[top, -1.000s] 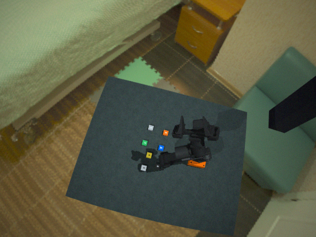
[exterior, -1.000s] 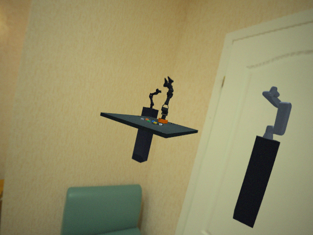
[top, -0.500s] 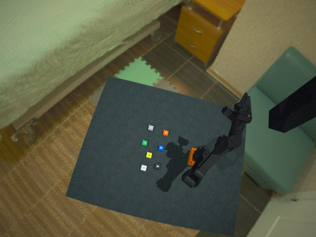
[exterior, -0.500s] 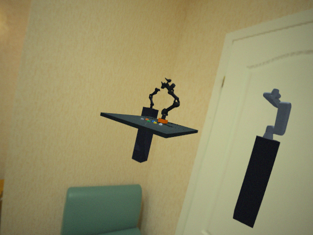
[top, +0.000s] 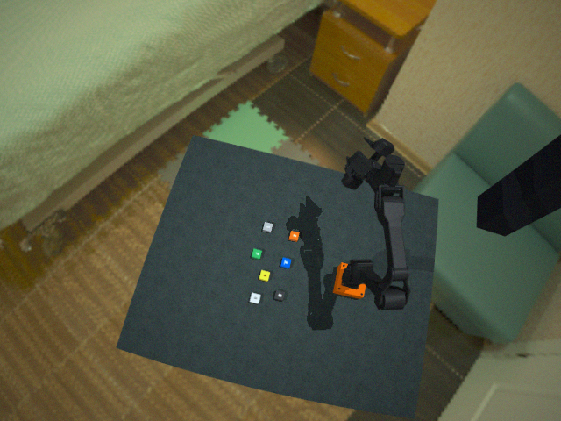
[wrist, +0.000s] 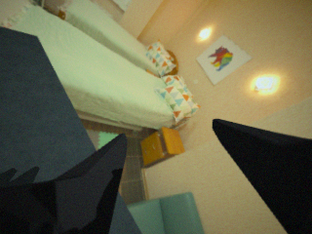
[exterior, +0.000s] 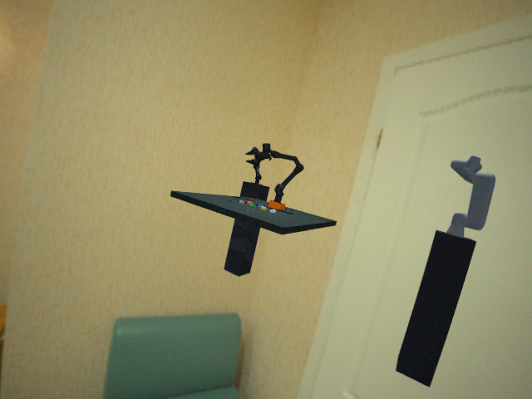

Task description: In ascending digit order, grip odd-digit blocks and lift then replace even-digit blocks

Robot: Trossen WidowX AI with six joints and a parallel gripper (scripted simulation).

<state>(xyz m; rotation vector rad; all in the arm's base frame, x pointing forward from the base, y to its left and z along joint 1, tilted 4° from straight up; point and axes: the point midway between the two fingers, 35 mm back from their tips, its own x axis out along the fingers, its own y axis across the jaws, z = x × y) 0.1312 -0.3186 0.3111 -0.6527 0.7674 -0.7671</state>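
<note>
Seven blocks, among them the orange block [top: 294,236] [exterior: 249,202], rest on the bench [top: 203,317] [exterior: 214,207]; my fingers [top: 369,156] [exterior: 248,157], released, hang raised and clear, digits illegible; I should read the lowest digit before descending squarely over it

Beyond the open gripper [top: 362,152] [exterior: 246,157] [wrist: 169,131], whose fingers look matt, smooth plastic, the bedcover [top: 113,82] [wrist: 97,73] looks like ribbed cloth and the drawer cabinet [top: 351,59] [wrist: 161,146] like smooth wood.
</note>
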